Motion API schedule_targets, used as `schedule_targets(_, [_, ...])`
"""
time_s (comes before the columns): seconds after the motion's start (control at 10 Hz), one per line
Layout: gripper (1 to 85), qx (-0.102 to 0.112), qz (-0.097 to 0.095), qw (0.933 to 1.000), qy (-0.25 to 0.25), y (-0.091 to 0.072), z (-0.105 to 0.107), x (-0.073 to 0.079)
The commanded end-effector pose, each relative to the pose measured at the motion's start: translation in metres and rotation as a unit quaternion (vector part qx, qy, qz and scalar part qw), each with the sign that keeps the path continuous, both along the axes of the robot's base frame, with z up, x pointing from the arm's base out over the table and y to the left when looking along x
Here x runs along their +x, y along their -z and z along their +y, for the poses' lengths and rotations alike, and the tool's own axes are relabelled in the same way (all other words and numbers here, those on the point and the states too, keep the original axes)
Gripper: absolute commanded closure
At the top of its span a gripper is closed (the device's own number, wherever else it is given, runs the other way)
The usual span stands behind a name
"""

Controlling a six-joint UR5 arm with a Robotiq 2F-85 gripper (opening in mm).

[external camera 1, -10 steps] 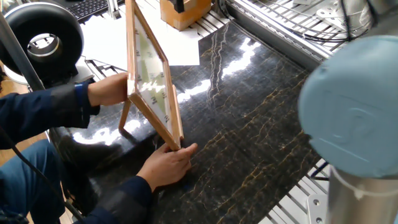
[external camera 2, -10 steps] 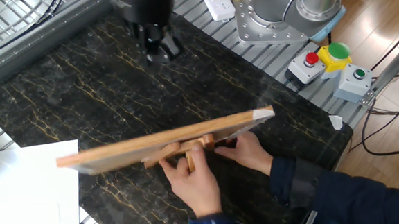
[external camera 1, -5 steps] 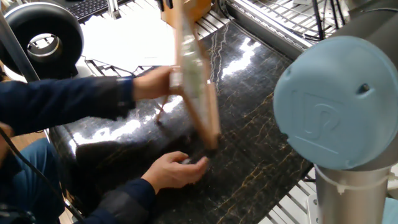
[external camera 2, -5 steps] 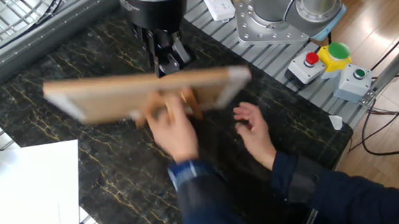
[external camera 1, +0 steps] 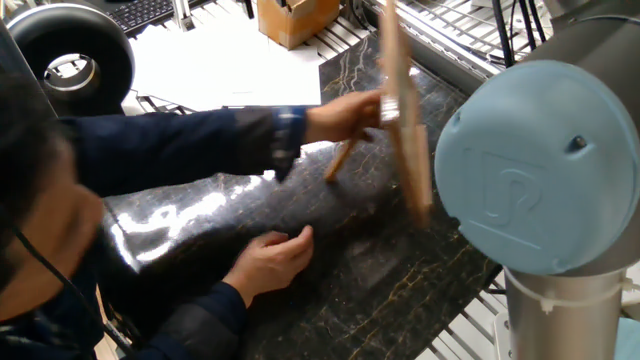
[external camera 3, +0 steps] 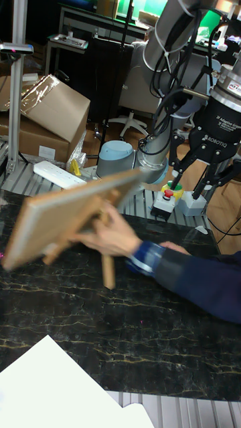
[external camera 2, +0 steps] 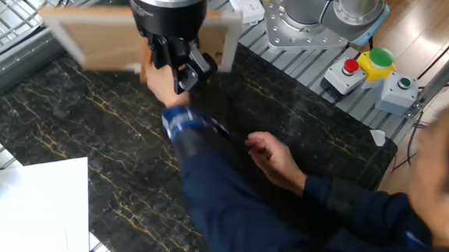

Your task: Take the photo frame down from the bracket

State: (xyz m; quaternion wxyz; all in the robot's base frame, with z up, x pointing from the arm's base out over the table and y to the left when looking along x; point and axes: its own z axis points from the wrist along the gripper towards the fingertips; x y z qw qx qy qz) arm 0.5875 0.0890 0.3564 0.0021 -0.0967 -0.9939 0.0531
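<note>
**Gripper aloft, frame in a person's hand**

The gripper (external camera 3: 199, 175) hangs above the table, black-bodied, its two fingers (external camera 2: 182, 70) pointing down. In the tall fixed view the fingers stand apart with nothing between them; they touch neither frame nor stand.

The photo frame (external camera 3: 67, 215) is off the table, blurred by motion in all three views. It is tilted, back side toward the tall fixed camera, light wood showing. In one fixed view it appears nearly edge-on (external camera 1: 400, 120), leaning, its lower end above the dark marble table (external camera 1: 370, 270). In the other fixed view it (external camera 2: 97, 40) sits partly behind the gripper body.

A person's hand (external camera 3: 114, 237) grips the frame from behind, arm in a dark blue sleeve (external camera 1: 170, 150) reaching across the table. The bracket (external camera 3: 107, 257) shows as light-wood legs sticking down below that hand, against the frame's back; whether the frame rests on its ledge cannot be told through the blur. The legs are clear of the table surface.

The person's other hand (external camera 1: 270, 260) lies low over the marble, fingers loosely curled, holding nothing.

White paper sheet (external camera 3: 60, 391) at the near table edge in the tall view. A panel of red, yellow and green buttons (external camera 2: 372, 69) stands beyond the table. A cardboard box (external camera 3: 50, 110) sits in the background.
</note>
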Motion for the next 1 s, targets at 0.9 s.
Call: schedule_targets(0.9, [43.3, -0.036, 0.063, 0.9064, -0.416, 0.009, -0.096, -0.024])
